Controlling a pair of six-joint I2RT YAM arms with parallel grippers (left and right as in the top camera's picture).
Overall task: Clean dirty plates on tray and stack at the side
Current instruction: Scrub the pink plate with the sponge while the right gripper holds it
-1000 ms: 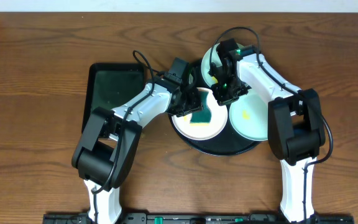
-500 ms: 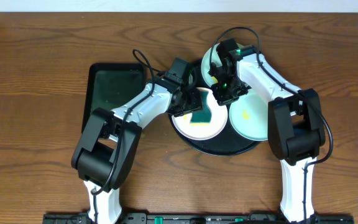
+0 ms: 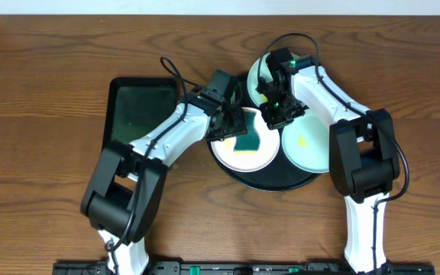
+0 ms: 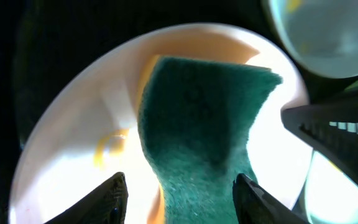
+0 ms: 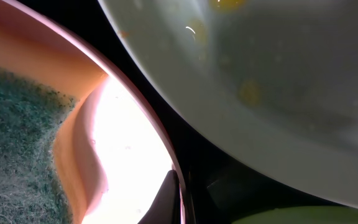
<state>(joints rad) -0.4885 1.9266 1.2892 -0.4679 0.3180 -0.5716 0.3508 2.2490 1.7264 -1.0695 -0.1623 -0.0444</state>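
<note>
Three plates [image 3: 312,145] sit on the tray [image 3: 281,182] near the table's [image 3: 44,92] middle. The left gripper [image 4: 182,193] straddles a sponge [image 4: 204,118] on the white plate [image 3: 260,159], right gripper [image 3: 275,116] at its rim; right grip unclear. Hard scrubbing could skid it.

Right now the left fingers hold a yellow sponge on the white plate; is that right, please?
Not quite: the sponge is green, not yellow, as the left wrist view shows. The left fingers only straddle it on the white plate.
</note>
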